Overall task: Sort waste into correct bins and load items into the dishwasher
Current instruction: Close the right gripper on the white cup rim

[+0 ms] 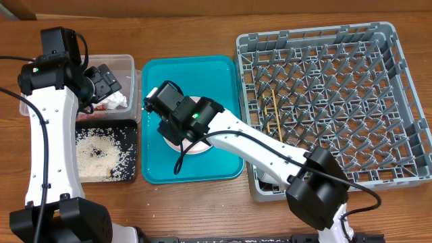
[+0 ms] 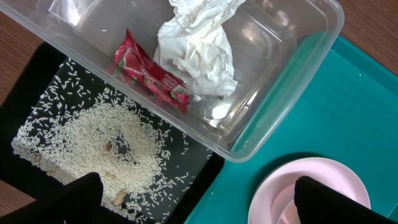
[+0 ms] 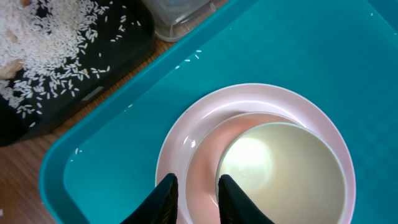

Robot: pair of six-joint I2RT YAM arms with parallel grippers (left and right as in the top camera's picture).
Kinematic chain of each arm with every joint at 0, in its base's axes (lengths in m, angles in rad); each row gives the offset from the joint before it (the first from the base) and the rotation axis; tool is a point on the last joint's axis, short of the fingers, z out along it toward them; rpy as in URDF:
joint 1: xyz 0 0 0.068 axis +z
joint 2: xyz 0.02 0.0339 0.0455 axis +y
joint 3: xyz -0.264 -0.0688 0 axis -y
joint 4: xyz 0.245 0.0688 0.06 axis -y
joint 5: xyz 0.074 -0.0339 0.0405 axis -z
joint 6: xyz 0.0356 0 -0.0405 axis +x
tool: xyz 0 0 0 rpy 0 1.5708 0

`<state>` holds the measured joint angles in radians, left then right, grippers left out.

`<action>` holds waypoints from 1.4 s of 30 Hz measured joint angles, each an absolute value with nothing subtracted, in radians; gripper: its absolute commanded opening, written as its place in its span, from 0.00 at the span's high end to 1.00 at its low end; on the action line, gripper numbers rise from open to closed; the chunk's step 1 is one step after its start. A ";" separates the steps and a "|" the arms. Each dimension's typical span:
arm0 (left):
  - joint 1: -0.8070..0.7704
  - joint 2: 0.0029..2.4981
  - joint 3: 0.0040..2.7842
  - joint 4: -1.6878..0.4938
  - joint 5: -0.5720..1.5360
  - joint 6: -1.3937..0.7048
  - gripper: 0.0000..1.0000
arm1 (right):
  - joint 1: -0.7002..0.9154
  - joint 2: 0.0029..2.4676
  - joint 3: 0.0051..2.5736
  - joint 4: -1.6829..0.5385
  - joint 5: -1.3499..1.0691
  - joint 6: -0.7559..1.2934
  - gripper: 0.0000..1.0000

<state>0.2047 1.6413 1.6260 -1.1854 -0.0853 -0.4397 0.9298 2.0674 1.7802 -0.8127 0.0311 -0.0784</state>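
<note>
A pale pink plate (image 3: 186, 143) lies on the teal tray (image 3: 311, 50) with a whitish bowl (image 3: 283, 174) in it. My right gripper (image 3: 198, 198) is part open above the plate and bowl, not yet gripping anything. Overhead, this gripper (image 1: 179, 128) covers most of the plate (image 1: 200, 146). My left gripper (image 2: 205, 202) hangs wide open and empty over the clear tub. The clear tub (image 2: 298, 81) holds the crumpled napkin (image 2: 199, 53) and the red sauce packet (image 2: 152, 74). Rice scraps (image 2: 106, 137) lie in the black tray (image 1: 131, 128).
The grey dish rack (image 1: 393, 88) fills the right side of the table, with two wooden chopsticks (image 1: 273, 115) lying on its peg floor. The clear tub (image 1: 125, 64) and black tray stand close against the teal tray's (image 1: 155, 88) left edge.
</note>
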 measured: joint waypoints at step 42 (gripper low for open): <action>0.205 1.641 1.626 -1.185 -0.085 -0.440 0.00 | 0.911 2.103 1.728 -0.745 0.060 -0.078 0.76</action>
<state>0.2047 1.6413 1.6260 -1.1854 -0.0853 -0.4397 0.9112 2.1033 1.7275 -0.7448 0.0597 -0.0784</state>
